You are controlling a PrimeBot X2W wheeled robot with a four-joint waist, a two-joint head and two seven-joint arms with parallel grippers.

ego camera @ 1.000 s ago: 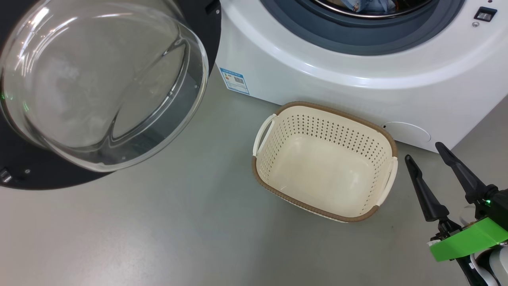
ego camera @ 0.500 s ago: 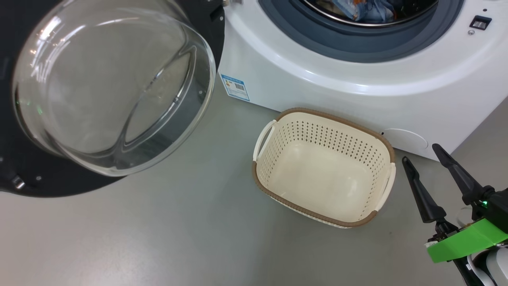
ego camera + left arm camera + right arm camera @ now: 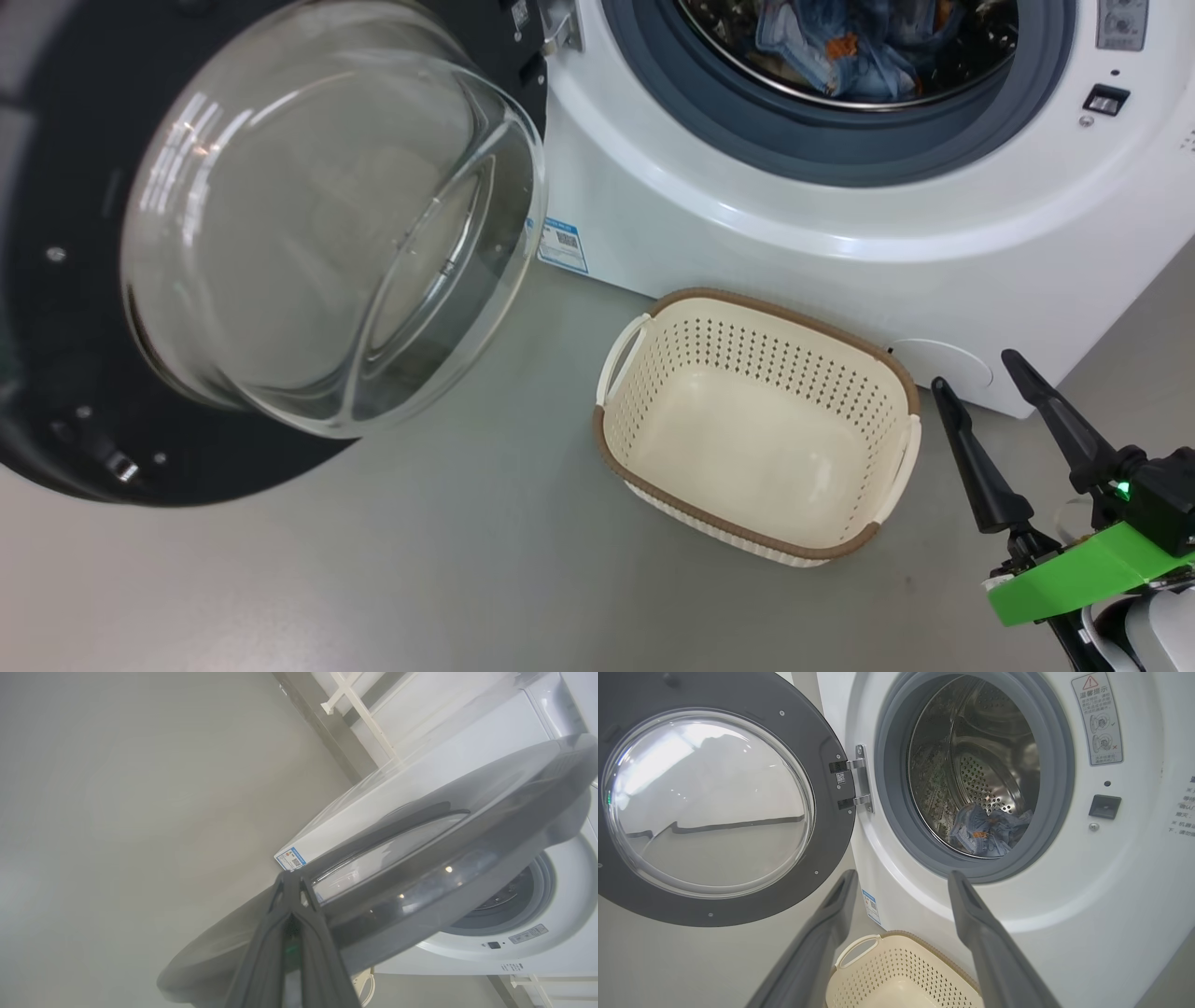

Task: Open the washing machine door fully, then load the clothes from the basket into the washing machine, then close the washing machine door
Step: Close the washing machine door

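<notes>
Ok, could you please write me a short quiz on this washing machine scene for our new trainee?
1. True or false: the basket is empty.
2. Fill in: the right gripper is ____.
3. Where do the clothes lie? A: in the drum. B: in the basket. C: in the right gripper.
Key: 1 true; 2 open; 3 A.
</notes>
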